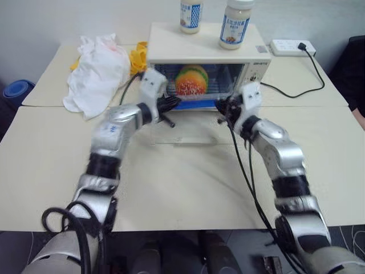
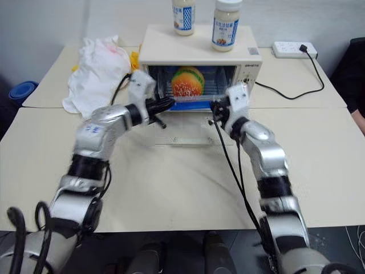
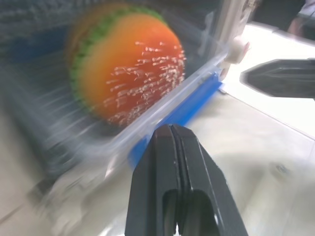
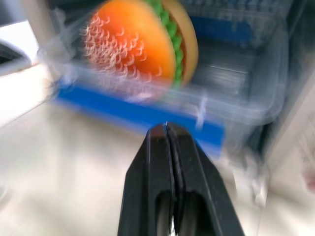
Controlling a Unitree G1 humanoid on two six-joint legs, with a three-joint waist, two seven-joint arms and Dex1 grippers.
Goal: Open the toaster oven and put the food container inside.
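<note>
Since the box (image 1: 193, 85) already sits in the oven (image 1: 208, 60) at upper centre, long side across the mouth, I see both tools, left (image 1: 171, 104) and right (image 1: 223, 107), pinched empty at its ends.

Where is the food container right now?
In the left eye view, the food container sits inside the open toaster oven at table centre, just beyond both shut pincers.
</note>
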